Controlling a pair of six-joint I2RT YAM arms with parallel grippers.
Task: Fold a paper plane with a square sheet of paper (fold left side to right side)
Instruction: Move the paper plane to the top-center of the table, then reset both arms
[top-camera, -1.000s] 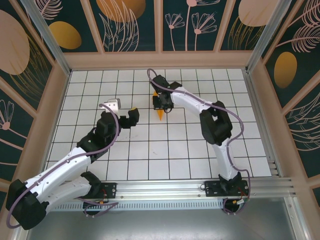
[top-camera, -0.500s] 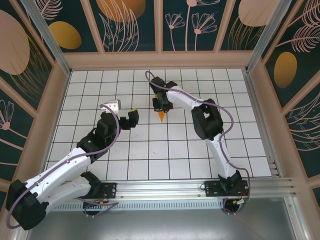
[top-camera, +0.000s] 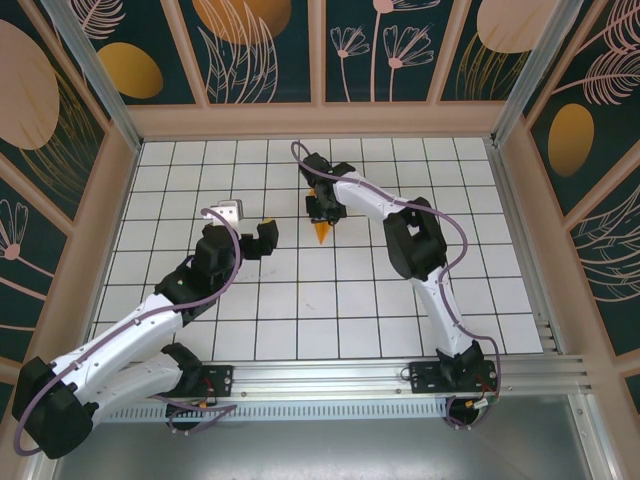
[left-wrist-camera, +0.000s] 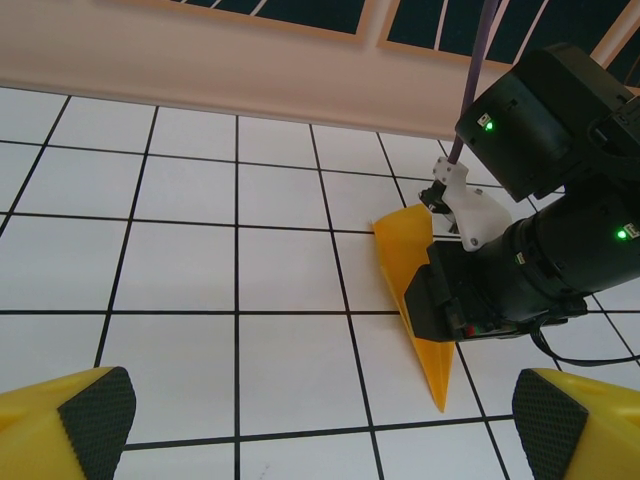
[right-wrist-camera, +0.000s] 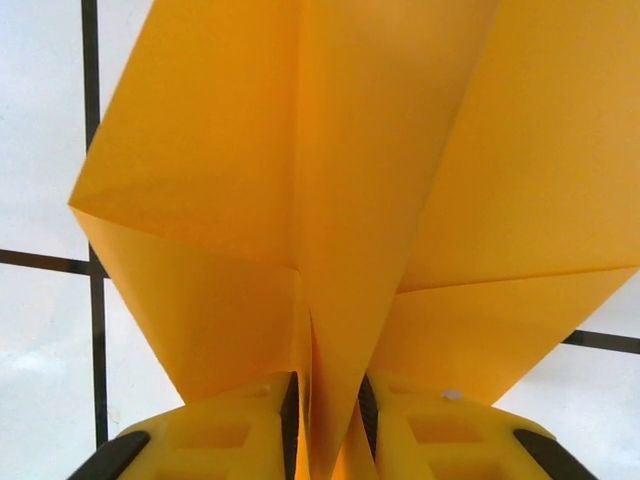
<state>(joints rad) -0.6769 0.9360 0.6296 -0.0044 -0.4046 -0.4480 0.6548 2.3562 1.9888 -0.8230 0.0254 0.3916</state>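
White grid-tiled table (top-camera: 300, 310), dark floral panels (top-camera: 240, 50) behind. At left, the left gripper (top-camera: 258, 232) (left-wrist-camera: 320, 420) holds its yellow fingers spread wide, nothing between them. Right of it is the paper plane (top-camera: 321, 231) (left-wrist-camera: 405, 245) (right-wrist-camera: 350, 150) (point toward the arm bases) – its centre fold between the right gripper's opening fingers.

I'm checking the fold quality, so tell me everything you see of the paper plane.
The paper plane is a narrow orange-yellow dart of thin, sharply creased paper, its tip pointing toward the near edge. Flaps spread either side of a central fold, which stands between the right gripper's opening fingers. Whether it rests on the table is unclear.
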